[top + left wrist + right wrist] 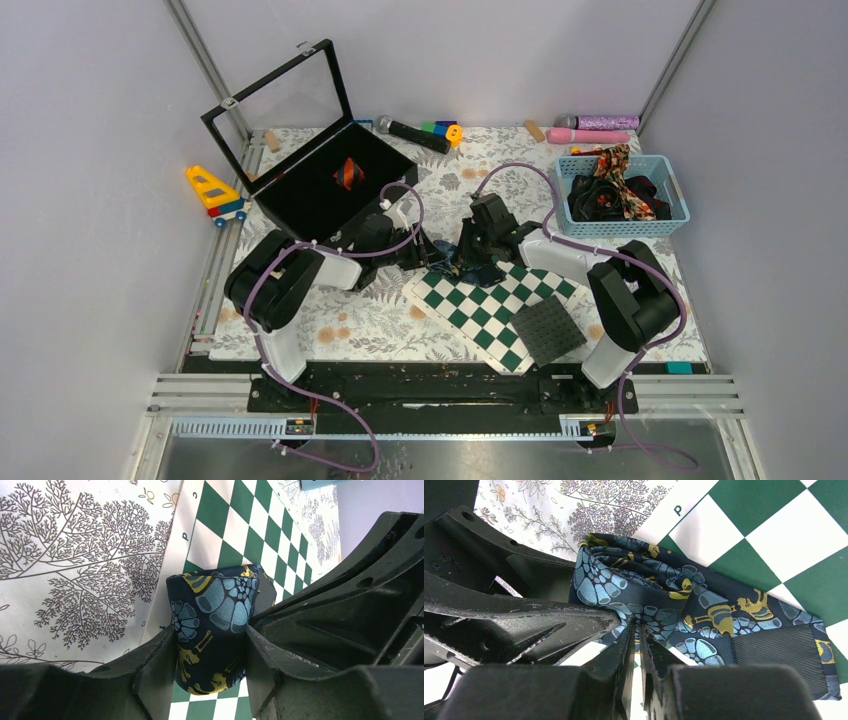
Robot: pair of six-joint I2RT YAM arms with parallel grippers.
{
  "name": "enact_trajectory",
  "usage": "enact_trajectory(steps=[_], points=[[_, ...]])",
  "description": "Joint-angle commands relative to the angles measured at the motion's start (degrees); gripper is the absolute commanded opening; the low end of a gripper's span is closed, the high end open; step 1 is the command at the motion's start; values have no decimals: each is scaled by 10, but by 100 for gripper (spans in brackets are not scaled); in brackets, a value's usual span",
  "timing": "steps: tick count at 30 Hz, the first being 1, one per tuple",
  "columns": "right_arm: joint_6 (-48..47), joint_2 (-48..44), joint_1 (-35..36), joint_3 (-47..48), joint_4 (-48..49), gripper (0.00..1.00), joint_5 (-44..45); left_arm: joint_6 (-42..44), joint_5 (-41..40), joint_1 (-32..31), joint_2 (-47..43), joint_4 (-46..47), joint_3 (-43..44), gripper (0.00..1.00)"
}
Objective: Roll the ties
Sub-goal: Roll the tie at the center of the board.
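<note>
**Tie rolling: one done, one in hand, the rest waiting**

- Counter (380, 320): leaf-print cover. By my reckoning the freest room is the near-left stretch in front of the board. The far edge is lined with small clutter.
- Display case (290, 195): black, lid propped up, at the far left. One red-and-black striped tie (348, 173) lies rolled inside, which I count as finished. The bare floor around it would take more rolls.
- Chequered board (470, 310): lies askew at the centre. Its far-left corner serves as the work spot, close to the case's near wall, so both arms crowd one small patch.
- Basket (630, 228): blue, at the far right, well apart from the work spot. It holds a heap of loose ties (620, 195), none rolled as far as can be seen.
- Navy tie (215, 625): blue and yellow floral, wound into a fat roll on the board's corner. In the right wrist view a short flat end trails across the squares, so this roll looks nearly but not fully done.
- Left end effector (209, 632): about half open, one finger against each side of the roll.
- Right end effector (638, 630): almost closed, pinching a fold of the same tie.
</note>
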Motion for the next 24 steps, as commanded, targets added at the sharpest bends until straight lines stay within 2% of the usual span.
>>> enact_trajectory(steps=[1, 12, 24], points=[[-10, -26, 2, 10, -15, 16, 11, 4, 10, -7, 2, 26, 23, 46], [-47, -148, -3, 16, -64, 28, 50, 29, -11, -8, -12, -46, 40, 44], [-68, -255, -46, -41, -86, 31, 72, 139, -114, -28, -51, -316, 145, 43]])
